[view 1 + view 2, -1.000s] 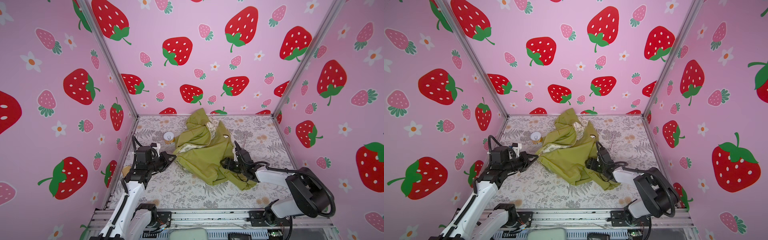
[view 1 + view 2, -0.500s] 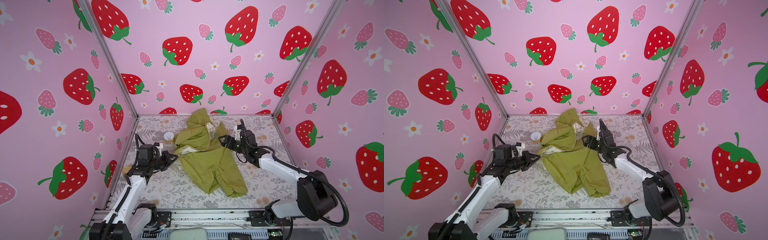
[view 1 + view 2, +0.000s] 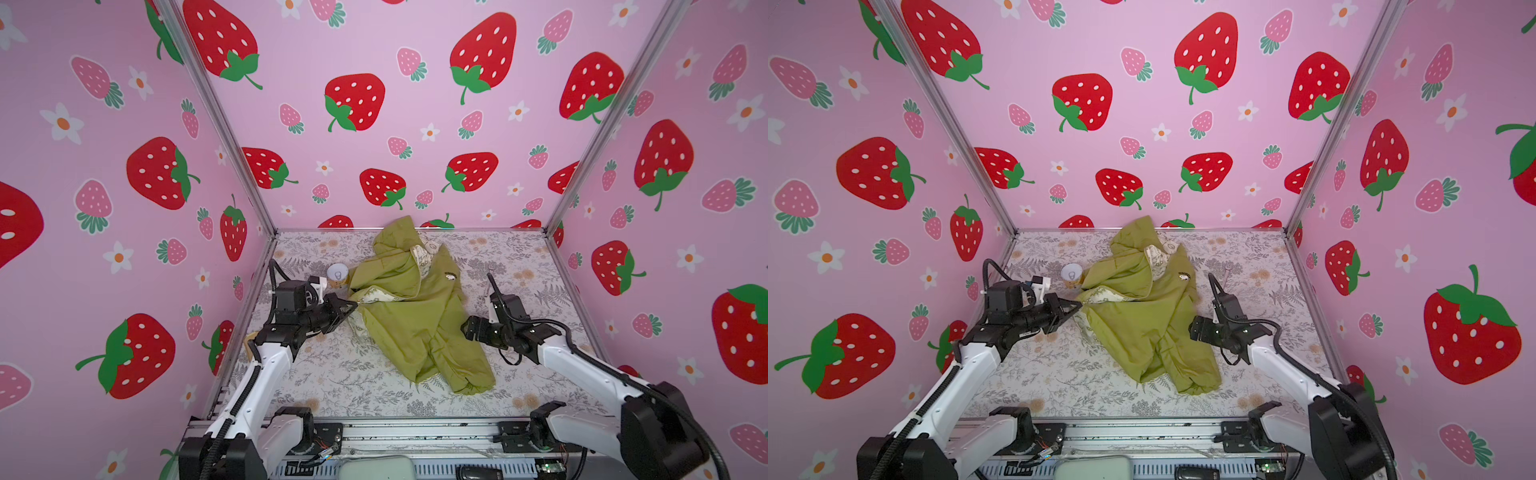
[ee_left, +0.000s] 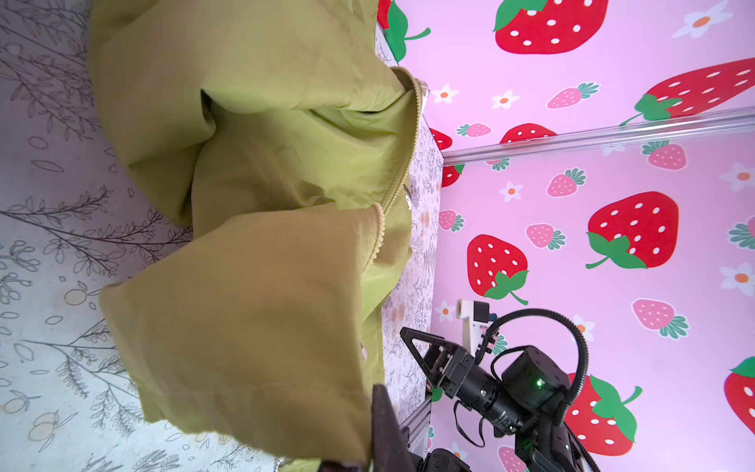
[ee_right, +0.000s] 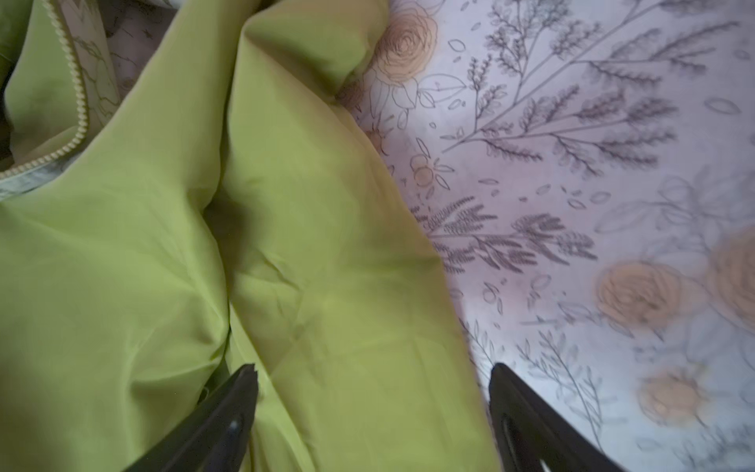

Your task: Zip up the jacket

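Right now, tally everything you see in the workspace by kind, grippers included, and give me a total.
jacket, olive green: 1
small white-topped container: 1
tan thing partly hidden behind the left arm, too hidden to identify: 1
grippers: 2 (left gripper shut on the jacket's edge, right gripper open)
thin metal tool behind the right gripper: 1
Total: 6

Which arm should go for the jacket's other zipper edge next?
Probably right. The left claw is shut on an edge of the jacket; the right claw is open and empty, just over the fabric.
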You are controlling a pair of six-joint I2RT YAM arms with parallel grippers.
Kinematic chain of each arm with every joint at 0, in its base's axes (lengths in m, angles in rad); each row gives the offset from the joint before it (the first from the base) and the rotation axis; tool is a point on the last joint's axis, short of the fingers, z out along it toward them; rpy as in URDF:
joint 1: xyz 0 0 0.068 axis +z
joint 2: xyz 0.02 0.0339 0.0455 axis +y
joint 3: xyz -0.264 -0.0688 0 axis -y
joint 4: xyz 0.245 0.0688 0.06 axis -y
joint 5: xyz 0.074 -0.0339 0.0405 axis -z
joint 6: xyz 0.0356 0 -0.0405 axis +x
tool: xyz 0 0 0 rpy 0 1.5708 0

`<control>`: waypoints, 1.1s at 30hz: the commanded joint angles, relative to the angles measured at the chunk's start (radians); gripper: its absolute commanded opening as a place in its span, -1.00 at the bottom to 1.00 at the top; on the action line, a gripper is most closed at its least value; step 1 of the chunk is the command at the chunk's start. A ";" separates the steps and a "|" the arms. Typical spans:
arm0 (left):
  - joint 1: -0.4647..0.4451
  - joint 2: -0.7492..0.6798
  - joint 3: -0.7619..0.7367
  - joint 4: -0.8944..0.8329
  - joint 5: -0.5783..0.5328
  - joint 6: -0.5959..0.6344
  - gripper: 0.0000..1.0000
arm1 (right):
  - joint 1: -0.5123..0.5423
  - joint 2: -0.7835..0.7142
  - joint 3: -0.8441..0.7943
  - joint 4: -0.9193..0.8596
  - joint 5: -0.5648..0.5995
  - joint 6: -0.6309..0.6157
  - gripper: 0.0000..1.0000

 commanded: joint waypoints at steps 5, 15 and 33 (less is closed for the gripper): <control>0.003 0.031 0.124 0.062 0.051 -0.008 -1.00 | 0.034 -0.035 -0.128 -0.046 -0.119 -0.005 0.68; -0.033 0.058 0.314 0.052 0.117 -0.060 -1.00 | 0.272 0.218 -0.140 0.522 -0.190 0.298 0.55; -0.122 -0.051 0.303 0.056 0.066 -0.144 -1.00 | 0.520 0.808 0.302 1.344 0.033 0.654 0.23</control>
